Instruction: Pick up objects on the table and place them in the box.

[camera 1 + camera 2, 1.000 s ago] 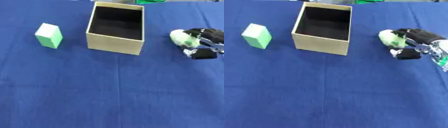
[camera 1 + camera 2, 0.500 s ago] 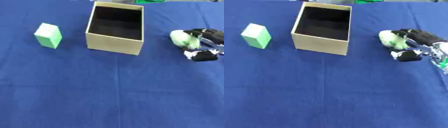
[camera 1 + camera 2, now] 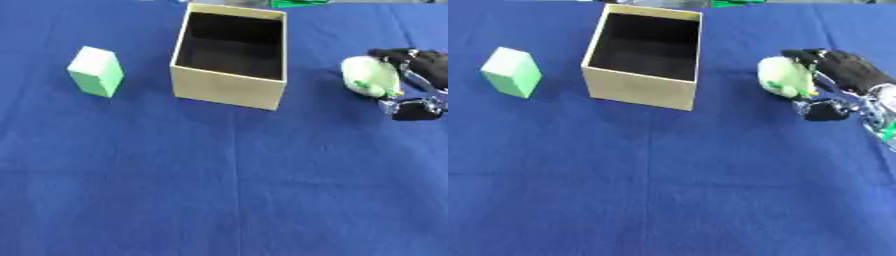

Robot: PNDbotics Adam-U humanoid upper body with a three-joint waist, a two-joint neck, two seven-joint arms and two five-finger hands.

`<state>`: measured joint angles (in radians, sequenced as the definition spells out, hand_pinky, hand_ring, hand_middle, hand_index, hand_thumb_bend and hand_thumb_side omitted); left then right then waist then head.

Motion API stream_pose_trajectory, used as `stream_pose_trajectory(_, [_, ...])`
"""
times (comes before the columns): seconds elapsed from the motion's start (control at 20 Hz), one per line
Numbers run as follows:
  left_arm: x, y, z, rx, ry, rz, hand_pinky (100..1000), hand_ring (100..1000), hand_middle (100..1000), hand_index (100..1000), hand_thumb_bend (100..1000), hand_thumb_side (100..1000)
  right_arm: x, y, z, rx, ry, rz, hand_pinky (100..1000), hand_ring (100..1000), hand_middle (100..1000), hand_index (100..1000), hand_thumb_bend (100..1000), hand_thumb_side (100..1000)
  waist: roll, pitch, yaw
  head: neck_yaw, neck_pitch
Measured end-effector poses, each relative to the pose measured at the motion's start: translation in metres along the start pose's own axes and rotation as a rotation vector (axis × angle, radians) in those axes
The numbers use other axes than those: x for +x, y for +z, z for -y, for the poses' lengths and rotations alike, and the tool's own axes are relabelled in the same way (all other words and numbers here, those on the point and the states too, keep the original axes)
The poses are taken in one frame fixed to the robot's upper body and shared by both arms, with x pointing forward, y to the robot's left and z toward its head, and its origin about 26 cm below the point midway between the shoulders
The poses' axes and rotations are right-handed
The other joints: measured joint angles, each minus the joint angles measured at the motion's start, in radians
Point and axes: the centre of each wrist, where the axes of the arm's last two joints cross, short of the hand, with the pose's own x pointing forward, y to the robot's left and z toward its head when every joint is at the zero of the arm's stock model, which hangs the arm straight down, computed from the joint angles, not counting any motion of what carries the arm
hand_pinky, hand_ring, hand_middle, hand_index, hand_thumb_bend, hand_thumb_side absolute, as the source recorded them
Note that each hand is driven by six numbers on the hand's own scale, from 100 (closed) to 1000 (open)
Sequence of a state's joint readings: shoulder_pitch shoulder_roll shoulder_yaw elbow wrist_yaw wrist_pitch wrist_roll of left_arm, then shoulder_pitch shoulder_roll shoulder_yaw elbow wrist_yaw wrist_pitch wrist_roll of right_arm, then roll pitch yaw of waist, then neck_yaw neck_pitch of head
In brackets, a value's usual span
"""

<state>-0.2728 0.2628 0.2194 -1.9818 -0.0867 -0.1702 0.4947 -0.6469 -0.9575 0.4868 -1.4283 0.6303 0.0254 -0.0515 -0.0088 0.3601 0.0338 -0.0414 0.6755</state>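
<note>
A pale green rounded object [image 3: 783,80] lies on the blue table at the right. My right hand [image 3: 846,72] comes in from the right edge. Its black fingers [image 3: 820,56] curl round the object's far side, and the thumb [image 3: 824,110] sits just near and right of it. An open tan cardboard box [image 3: 638,91] stands at the top centre, and its dark inside looks empty. A light green block [image 3: 511,71] stands upright at the far left, well away from the hand. My left hand shows in neither view.
Blue cloth [image 3: 667,190] covers the whole table, and a wide stretch of it lies in front of the box. Something green [image 3: 297,3] shows at the far edge behind the box.
</note>
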Motion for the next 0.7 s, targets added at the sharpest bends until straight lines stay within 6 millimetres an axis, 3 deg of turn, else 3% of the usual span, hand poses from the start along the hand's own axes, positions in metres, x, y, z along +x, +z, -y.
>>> stream_pose_trajectory(0.35, [0.0000,0.0000,0.0000,0.000,0.000,0.000,773,642,609,759,224,929,-0.0052,0.0006,-0.0023,-0.149,0.016,-0.035,420,487,466,498,100,189,0.000,0.000,-0.001,0.000,0.000])
stream_pose_trajectory(0.5, [0.0000,0.0000,0.0000,-0.001,0.000,-0.001,774,643,609,757,223,933,-0.0054,0.0004,-0.0021,-0.196,0.001,-0.037,405,485,401,463,100,146,0.000,0.000,-0.001,0.000,0.000])
stream_pose_trajectory(0.7, [0.0000,0.0000,0.0000,-0.002,-0.001,-0.002,773,643,609,757,222,933,-0.0046,-0.0011,0.0008,-0.246,-0.024,-0.029,412,491,381,446,100,122,0.000,0.000,-0.001,0.000,0.000])
